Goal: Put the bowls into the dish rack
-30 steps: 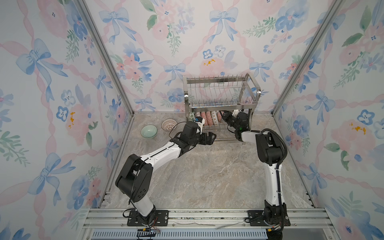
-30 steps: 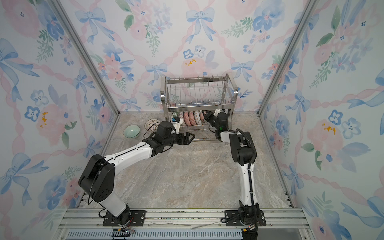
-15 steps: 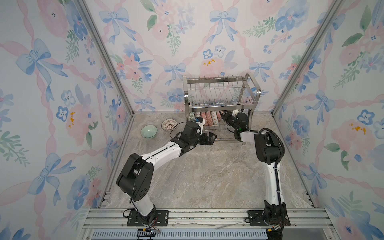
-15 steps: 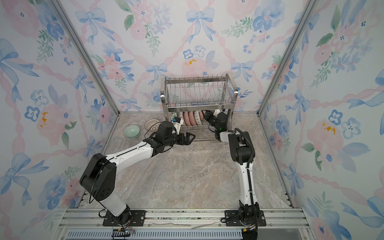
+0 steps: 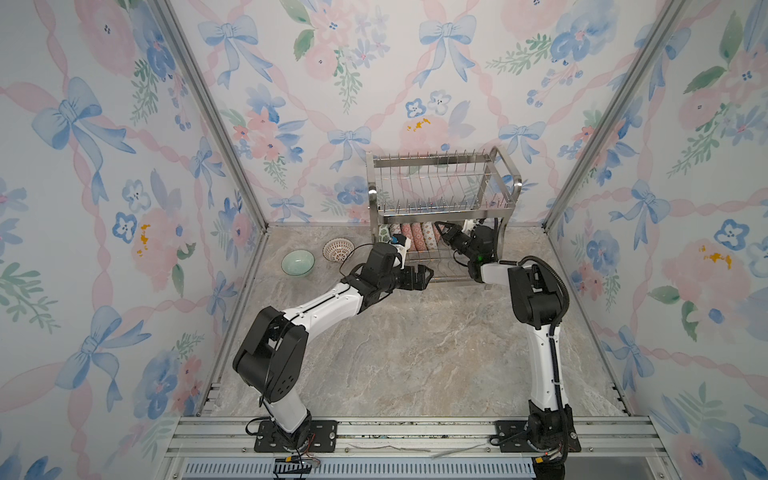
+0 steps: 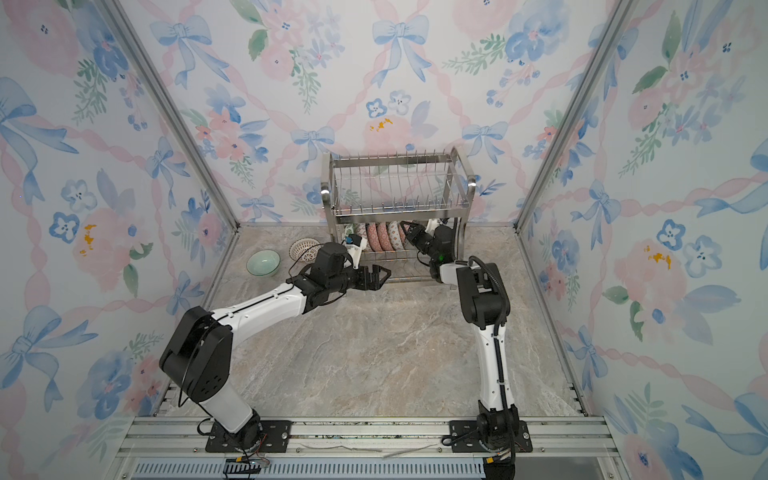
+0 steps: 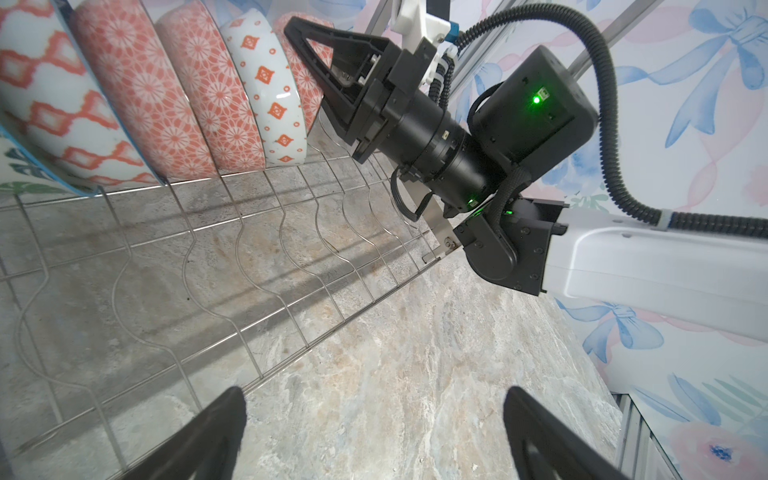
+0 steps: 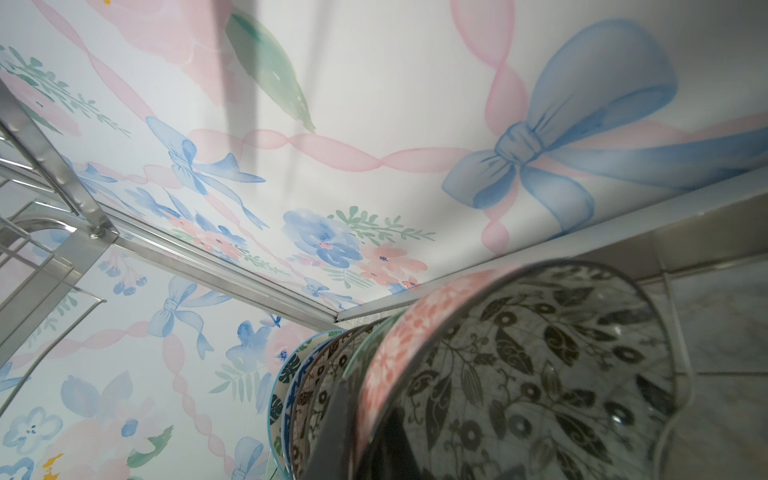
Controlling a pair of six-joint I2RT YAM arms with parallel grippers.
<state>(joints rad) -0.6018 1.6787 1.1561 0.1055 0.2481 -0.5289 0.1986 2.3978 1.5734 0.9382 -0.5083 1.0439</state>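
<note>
The dish rack stands against the back wall. Several bowls stand on edge in its lower tier. My right gripper reaches into that tier. It is shut on the rim of the end bowl, red outside and dark floral inside. My left gripper hangs open and empty over the table just in front of the rack. A pale green bowl and a whitish lattice bowl sit upright on the table, left of the rack.
The rack's upper tier holds nothing. Wallpapered walls close in the back and both sides. A metal rail carrying the arm bases runs along the front edge. The right half of the rack's lower tier shows bare wire.
</note>
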